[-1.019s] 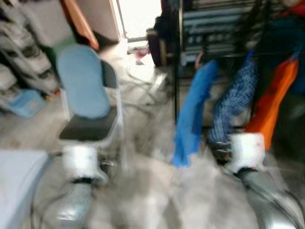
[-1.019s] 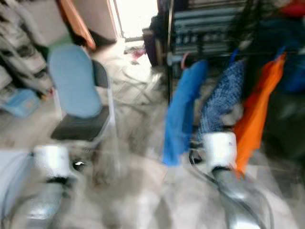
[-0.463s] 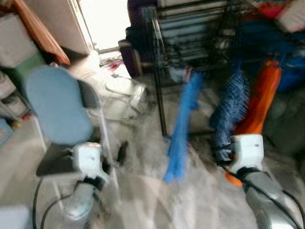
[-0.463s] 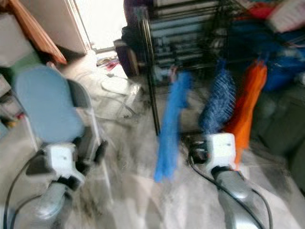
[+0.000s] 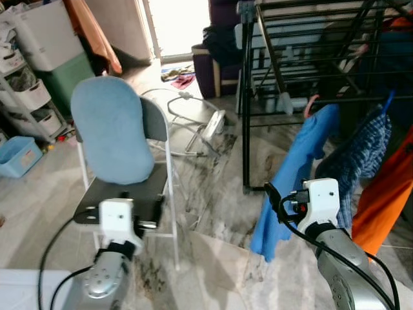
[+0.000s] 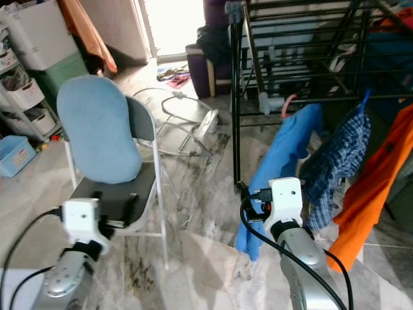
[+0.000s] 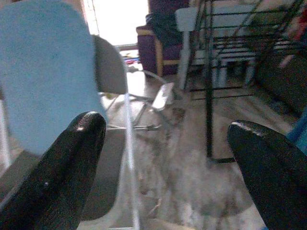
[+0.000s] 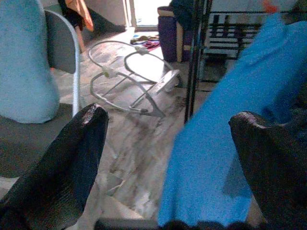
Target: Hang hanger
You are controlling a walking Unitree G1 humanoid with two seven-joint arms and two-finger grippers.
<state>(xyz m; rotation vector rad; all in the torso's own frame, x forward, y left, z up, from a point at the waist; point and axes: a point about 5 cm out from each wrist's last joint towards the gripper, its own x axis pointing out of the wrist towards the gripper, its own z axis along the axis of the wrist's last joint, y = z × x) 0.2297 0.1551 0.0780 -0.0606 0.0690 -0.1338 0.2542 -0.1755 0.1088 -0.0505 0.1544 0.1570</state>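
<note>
Facing the drying rack (image 5: 310, 71) at one o'clock, both grippers, left (image 7: 163, 167) and right (image 8: 168, 167), had jaws spread and empty; pink hanger (image 5: 312, 103) already hung there. Reaching could snag the blue garment (image 5: 290, 181).

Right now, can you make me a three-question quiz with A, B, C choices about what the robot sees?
1. Where does the blue garment hang?
A. on the black drying rack
B. on the folding chair
C. flat on the floor

2. What colour is the garment at the far right of the rack?
A. green
B. orange
C. white

3. How are the right gripper fingers?
A. shut on a hanger
B. shut on a cloth
C. open, holding nothing

Answers: 1 A, it drapes down from a rack bar beside the checked shirt. 2 B, the orange garment hangs there. 3 C, the right wrist view shows a wide gap between the fingers.
</note>
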